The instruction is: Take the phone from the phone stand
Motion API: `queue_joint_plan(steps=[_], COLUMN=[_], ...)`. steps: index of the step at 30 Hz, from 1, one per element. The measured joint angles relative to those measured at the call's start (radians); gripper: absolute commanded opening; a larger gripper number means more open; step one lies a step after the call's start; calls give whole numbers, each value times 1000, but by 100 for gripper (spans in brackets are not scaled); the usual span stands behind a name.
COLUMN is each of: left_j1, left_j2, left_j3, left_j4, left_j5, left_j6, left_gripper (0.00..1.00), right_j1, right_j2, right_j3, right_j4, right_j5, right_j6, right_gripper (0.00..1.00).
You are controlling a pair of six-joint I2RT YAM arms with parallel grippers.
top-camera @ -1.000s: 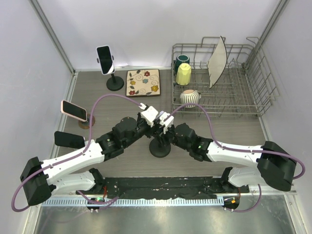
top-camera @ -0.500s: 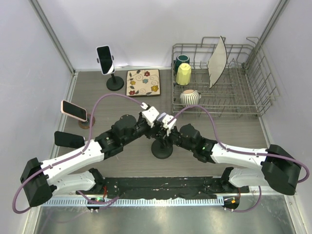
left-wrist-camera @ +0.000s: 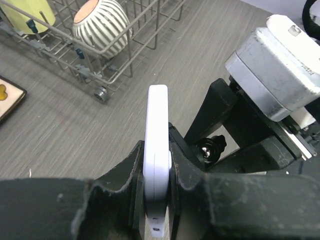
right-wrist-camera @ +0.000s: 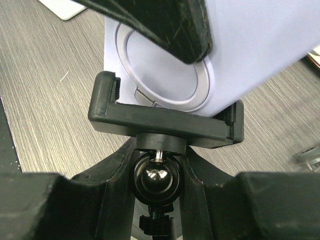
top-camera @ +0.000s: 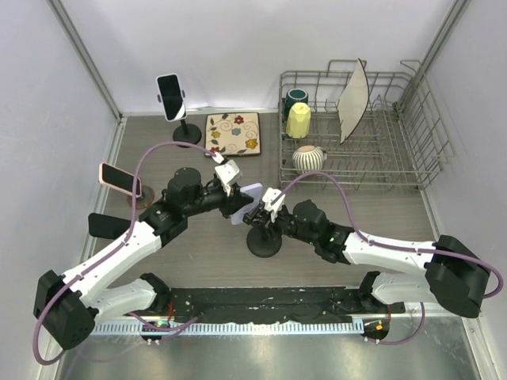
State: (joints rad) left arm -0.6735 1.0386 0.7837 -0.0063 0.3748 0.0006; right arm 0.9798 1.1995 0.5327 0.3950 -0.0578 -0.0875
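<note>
Jaws: your left gripper (left-wrist-camera: pixel 157 170) pinches the phone (left-wrist-camera: pixel 156 145) edge-on, both faces gripped | right gripper (right-wrist-camera: pixel 156 176) clasps the phone stand (right-wrist-camera: pixel 165 122) at its ball joint | only your right wrist view shows the phone's ringed back at the cradle; seated or clear, can't tell | top view: bare table (top-camera: pixel 198 253) nearside, dish rack (top-camera: pixel 380 150) well apart, far right

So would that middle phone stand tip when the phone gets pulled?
Alone the phone stand looks top-heavy: raised cradle over a small round base. The right gripper, shut around its ball joint, should steady it.
</note>
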Motion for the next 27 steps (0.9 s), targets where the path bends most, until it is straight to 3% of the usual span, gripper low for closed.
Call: queue_joint_plan(steps=[2,10,17,27], left_j1=[30,116,112,112], left_j2=[0,-2,-19,-18], left_j3=[5,63,70,81], left_j4=[-11,-16,-33,-59], left_j5=[45,-31,-43,-205], left_j6=[0,59,69,53], left_gripper=[0,0,0,0], right_j1=[0,7,23,22], right_j2=[0,-13,-37,-75], right_j3=[0,2,2,2], right_j4=[-3,-26,-68,-138], right_j5=[-3,5,136,357], right_j6=[-6,-11,40,109], right_gripper=[1,1,1,1])
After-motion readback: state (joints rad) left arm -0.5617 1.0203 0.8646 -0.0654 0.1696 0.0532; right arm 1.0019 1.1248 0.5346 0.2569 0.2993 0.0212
